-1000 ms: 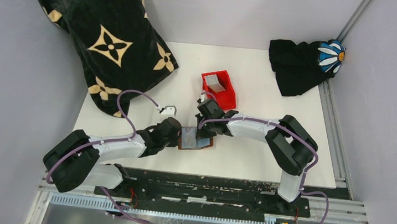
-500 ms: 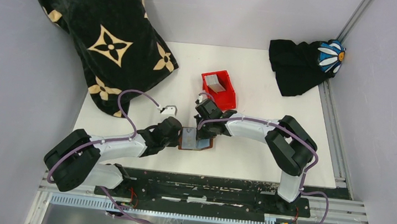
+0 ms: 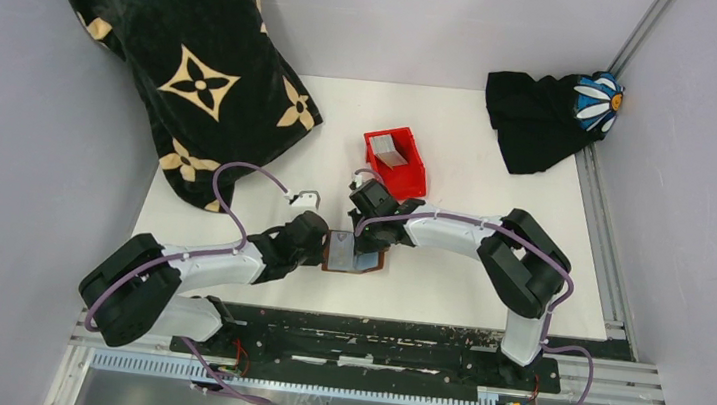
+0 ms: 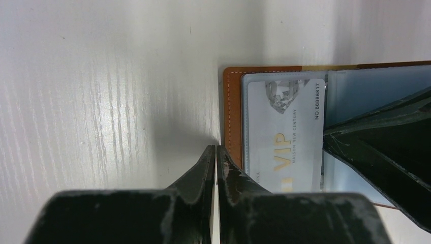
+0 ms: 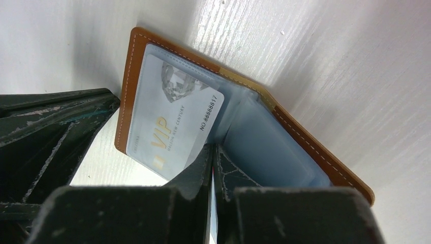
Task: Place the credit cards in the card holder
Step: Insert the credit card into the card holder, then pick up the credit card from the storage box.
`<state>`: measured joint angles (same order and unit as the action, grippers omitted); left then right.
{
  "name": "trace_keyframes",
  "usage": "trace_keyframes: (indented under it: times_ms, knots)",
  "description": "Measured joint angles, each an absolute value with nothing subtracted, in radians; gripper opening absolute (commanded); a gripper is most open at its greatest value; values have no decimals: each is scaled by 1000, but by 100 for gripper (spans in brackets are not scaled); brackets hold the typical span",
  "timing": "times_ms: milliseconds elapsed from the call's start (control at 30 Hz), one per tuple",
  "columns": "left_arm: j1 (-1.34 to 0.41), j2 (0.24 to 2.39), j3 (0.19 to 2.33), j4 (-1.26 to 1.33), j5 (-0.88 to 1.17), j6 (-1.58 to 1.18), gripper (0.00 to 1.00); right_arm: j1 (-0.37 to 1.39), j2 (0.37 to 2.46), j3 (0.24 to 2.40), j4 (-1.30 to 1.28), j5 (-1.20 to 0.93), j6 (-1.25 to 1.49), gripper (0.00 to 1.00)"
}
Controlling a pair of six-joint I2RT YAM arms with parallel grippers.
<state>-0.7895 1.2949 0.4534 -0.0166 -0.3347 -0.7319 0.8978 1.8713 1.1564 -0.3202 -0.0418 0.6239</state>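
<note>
The brown leather card holder (image 3: pixel 357 257) is lying open and flat on the white table (image 3: pixel 468 296), near the front edge and between the two arms, with its inner side facing up. A silvery VIP card (image 4: pixel 284 127) is sitting on the holder's left half, inside the stitched brown border, with its number printed along one long edge. In the left wrist view its near end is reaching past the leather's edge. A pale blue plastic pocket (image 5: pixel 269 147) is covering the right half. The left gripper (image 4: pixel 217 152) is resting with its fingers pressed together, nothing visible between them. Its tips are sitting on the table just beside the holder's outer left edge, and I cannot tell whether they are touching the leather. The right gripper (image 5: pixel 212 152) is coming in from the other side, also with its fingers clenched together. Its tips are meeting the long edge of the VIP card where the card borders the blue pocket. A thin pale line is showing between these fingers, and I cannot tell whether they are pinching anything. Farther back on the table, a small red bin (image 3: pixel 415 176) is standing well apart from the holder, and a grey card (image 3: pixel 392 154) is leaning inside it.
</note>
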Motion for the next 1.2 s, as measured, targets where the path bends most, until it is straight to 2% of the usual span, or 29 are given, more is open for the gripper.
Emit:
trace_keyframes:
  times_ms: [367,600,800,1033,1200]
  knots:
    - [-790,1213,453,-83,-393,-733,20,904,1845,1172,-358,43,574,20]
    - [-789,1147,453,-105,-451,-734,21,904,1815,1225,-386,90,535,23]
    - [-790,1101,466,-100,-483,-735,28,895,1796,1290,-437,133,494,27]
    - [-789,1144,546,-34,-492,-734,28,814,1796,1377,-454,140,450,29]
    - [-790,1235,566,64,-424,-733,27,742,1802,1425,-474,140,424,32]
